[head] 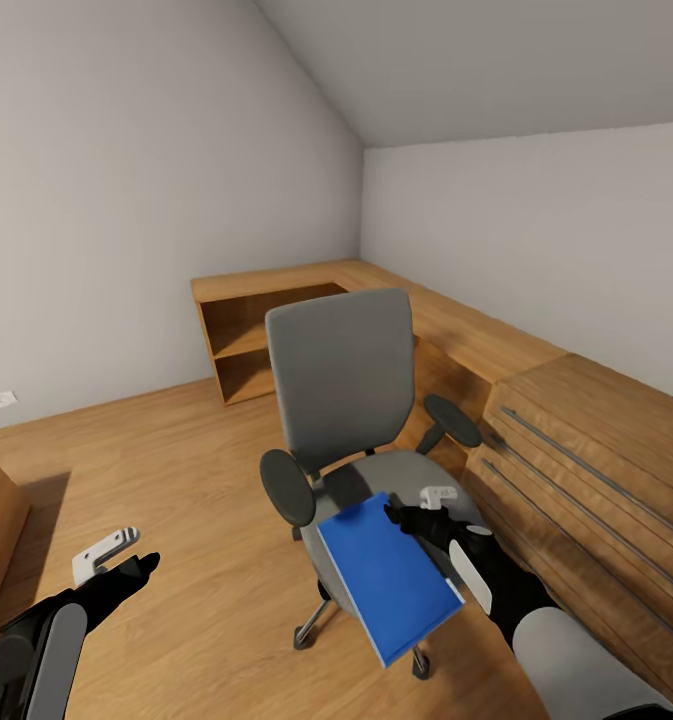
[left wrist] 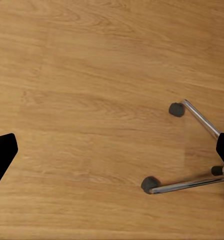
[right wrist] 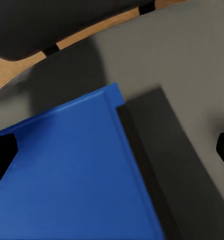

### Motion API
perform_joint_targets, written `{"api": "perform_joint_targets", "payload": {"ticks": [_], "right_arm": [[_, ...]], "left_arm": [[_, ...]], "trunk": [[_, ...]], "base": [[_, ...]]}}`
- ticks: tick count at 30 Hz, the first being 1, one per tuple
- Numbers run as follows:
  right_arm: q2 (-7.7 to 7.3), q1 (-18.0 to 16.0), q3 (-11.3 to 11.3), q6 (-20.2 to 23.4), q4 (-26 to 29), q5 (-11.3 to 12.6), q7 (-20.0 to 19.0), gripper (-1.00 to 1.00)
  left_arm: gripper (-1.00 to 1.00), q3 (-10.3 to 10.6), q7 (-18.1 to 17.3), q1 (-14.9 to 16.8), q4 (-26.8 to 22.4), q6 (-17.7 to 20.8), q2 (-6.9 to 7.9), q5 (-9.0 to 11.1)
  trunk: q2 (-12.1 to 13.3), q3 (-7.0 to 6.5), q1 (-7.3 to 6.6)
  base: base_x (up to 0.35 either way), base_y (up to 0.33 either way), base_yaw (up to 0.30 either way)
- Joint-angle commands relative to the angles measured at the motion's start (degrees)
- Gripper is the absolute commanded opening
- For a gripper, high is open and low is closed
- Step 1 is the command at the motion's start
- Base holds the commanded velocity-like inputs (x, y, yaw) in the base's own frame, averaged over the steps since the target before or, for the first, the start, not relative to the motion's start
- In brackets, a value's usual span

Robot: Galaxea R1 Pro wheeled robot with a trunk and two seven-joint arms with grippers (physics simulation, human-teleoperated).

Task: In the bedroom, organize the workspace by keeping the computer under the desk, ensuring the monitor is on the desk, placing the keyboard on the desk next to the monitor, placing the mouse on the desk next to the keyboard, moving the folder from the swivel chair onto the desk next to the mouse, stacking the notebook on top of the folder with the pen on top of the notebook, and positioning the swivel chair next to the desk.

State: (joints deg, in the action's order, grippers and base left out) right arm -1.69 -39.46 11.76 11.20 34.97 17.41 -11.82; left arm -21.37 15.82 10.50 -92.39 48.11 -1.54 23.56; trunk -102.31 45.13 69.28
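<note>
Wooden built-in furniture (head: 496, 350) runs along the far corner and the right wall, but I see no black-topped desk, monitor, keyboard or mouse from where I have parked, so by my reading most of the job is ahead of me.

Centre of the head view is the swivel chair (head: 344, 385), grey back upright, black armrests out to either side, standing on the wooden floor (head: 176, 470) close beside the wooden drawer fronts on the right. My left wrist camera looks down on two of its metal base spokes (left wrist: 189, 185) and casters.

On the seat lies the folder (head: 386, 575), bright blue, flat, its near corner hanging past the front edge of the cushion. So it has not yet left the chair.

My right gripper (head: 416, 512) sits at the folder's far corner; in the right wrist view the fingertips (right wrist: 2, 155) stand wide apart, one over the blue cover (right wrist: 67, 185), the other over the grey seat, holding nothing. I judge I am lining up to grasp the folder's edge.

My left gripper (head: 126, 560) hangs low over bare floor, its tips spread and empty in the left wrist view.
</note>
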Motion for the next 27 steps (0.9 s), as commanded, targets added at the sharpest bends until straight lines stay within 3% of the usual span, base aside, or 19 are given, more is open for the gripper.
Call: {"api": "perform_joint_targets", "payload": {"ticks": [1, 5, 8, 17, 22, 23, 27], "right_arm": [[-0.10, 0.00, 0.23, 0.26, 0.87, 0.43, 0.14, 1.00], [-0.53, 0.54, 0.23, 0.38, 6.44, 0.43, 1.72, 1.00], [-0.82, 2.78, 0.25, 0.75, 12.87, 0.46, 4.96, 1.00], [-0.89, 15.79, 0.24, 2.79, 37.08, 1.30, 22.57, 1.00], [-0.82, 21.54, 0.32, 3.06, 46.61, 4.87, 29.76, 1.00], [-0.83, 23.02, 0.34, 3.16, 48.60, 6.64, 31.21, 1.00], [-0.79, 24.58, 0.44, 3.36, 50.65, 10.00, 32.73, 1.00]], "left_arm": [[1.00, -0.08, 0.44, 0.05, -0.07, 0.22, -0.04, 0.61], [1.00, -0.08, 0.44, 0.05, -0.05, 0.23, -0.04, 0.59], [1.00, -0.06, 0.44, 0.05, 0.03, 0.23, -0.04, 0.56], [1.00, 0.00, 0.46, 0.05, 0.10, 0.15, -0.04, 0.55], [1.00, -0.01, 0.44, 0.05, 0.10, 0.14, -0.04, 0.54], [1.00, -0.03, 0.44, 0.05, 0.11, 0.14, -0.04, 0.53], [1.00, -0.06, 0.44, 0.05, 0.11, 0.14, -0.04, 0.52]], "trunk": [[-0.02, 0.05, 0.00], [-0.02, 0.05, 0.00], [-0.02, 0.05, 0.00], [-0.02, 0.05, 0.00], [-0.02, 0.05, 0.00], [-0.02, 0.05, 0.00], [-0.02, 0.05, 0.00]], "base": [[0.000, 0.000, 0.000], [0.000, 0.000, 0.000], [0.000, 0.000, 0.000], [0.000, 0.000, 0.000], [0.000, 0.000, 0.000], [-0.024, 0.000, 0.000], [-0.109, 0.000, 0.000]]}}
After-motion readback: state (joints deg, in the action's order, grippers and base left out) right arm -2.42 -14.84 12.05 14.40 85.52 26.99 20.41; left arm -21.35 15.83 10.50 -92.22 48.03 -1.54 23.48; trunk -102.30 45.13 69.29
